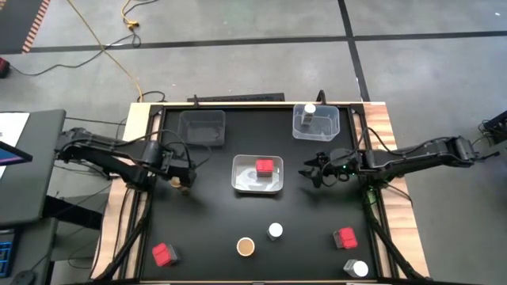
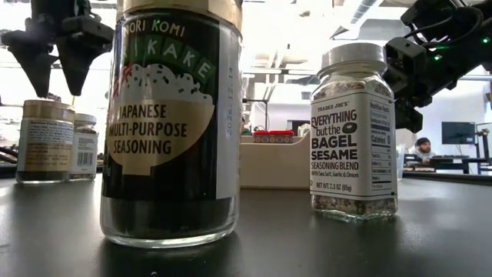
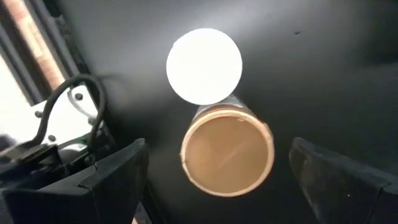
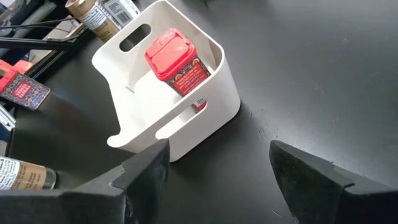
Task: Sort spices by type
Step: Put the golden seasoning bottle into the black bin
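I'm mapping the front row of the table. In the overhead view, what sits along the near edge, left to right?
Red spice tin → brown-topped jar → white-lidded jar → second red tin → another white-lidded jar.

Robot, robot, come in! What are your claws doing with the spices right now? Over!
Left gripper open above brown-topped jar, white-lidded jar beside it. Right gripper open, empty, near middle tray holding one red tin. Nothing blocking.

"japanese multi-purpose seasoning" jar; "everything but the bagel" jar
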You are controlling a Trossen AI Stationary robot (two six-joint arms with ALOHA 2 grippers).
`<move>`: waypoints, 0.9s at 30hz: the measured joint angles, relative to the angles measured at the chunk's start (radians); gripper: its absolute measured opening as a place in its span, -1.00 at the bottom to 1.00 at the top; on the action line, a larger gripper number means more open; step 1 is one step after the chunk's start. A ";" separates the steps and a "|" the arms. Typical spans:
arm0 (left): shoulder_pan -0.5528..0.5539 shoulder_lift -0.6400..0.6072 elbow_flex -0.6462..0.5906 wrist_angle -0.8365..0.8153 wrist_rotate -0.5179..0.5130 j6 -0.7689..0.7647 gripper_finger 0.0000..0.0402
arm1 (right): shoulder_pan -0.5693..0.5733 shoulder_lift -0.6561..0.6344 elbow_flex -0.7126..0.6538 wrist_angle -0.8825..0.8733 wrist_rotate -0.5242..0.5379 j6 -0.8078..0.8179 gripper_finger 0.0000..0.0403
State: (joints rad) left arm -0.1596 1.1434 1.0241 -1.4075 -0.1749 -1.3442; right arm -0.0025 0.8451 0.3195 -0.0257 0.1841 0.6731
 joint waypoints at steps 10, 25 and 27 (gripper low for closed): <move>0.000 -0.116 -0.199 0.248 0.065 -0.051 0.84 | 0.003 0.000 0.000 -0.001 -0.001 0.000 0.50; 0.061 -0.130 -0.212 0.247 0.092 0.028 0.67 | 0.003 0.000 0.000 0.000 -0.003 0.000 0.50; 0.069 -0.130 -0.212 0.247 0.096 0.031 0.59 | 0.003 0.000 0.000 0.000 -0.003 0.001 0.50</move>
State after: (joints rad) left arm -0.0908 1.0134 0.8124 -1.1606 -0.0792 -1.3136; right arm 0.0006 0.8452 0.3195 -0.0261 0.1810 0.6739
